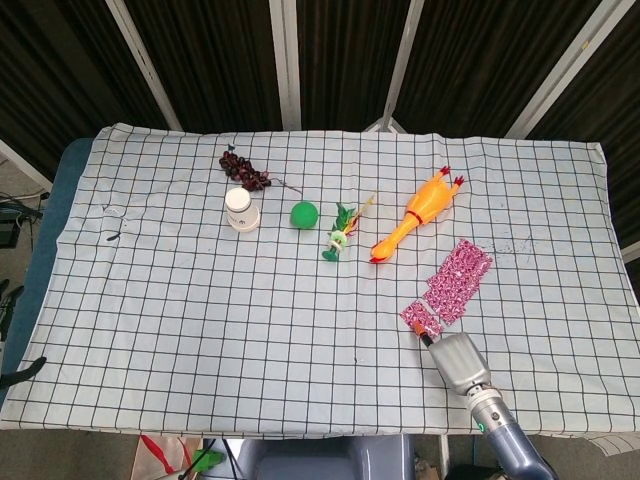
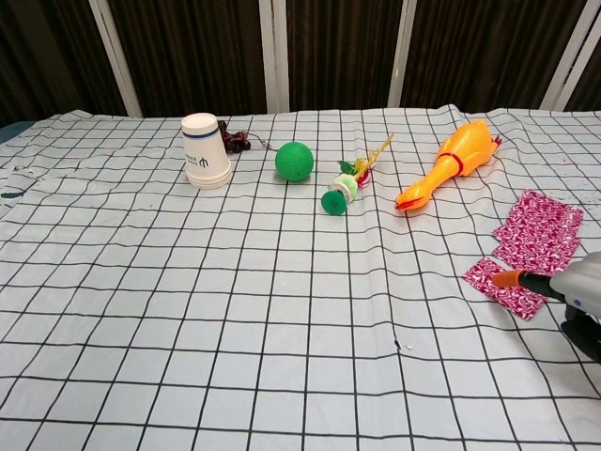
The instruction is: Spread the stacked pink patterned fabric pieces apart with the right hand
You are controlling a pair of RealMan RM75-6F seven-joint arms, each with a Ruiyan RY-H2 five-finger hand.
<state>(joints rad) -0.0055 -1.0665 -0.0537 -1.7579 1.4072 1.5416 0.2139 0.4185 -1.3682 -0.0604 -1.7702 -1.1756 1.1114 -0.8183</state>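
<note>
The pink patterned fabric lies at the right of the checked cloth in two parts. The larger piece (image 1: 459, 274) (image 2: 540, 228) lies further back. A smaller piece (image 1: 420, 316) (image 2: 500, 285) sits shifted toward the front left, its corner just meeting the larger one. My right hand (image 1: 458, 362) (image 2: 580, 287) reaches in from the front right. One outstretched finger with an orange tip (image 1: 424, 338) (image 2: 508, 278) presses on the smaller piece. No other finger shows past the palm. My left hand is not visible in either view.
An orange rubber chicken (image 1: 415, 215) (image 2: 447, 169) lies just behind the fabric. Further left are a green feathered toy (image 1: 337, 238), a green ball (image 1: 303, 214), a white cup (image 1: 240, 209) and dark grapes (image 1: 244, 170). The cloth's front edge (image 1: 300, 432) is close to the hand.
</note>
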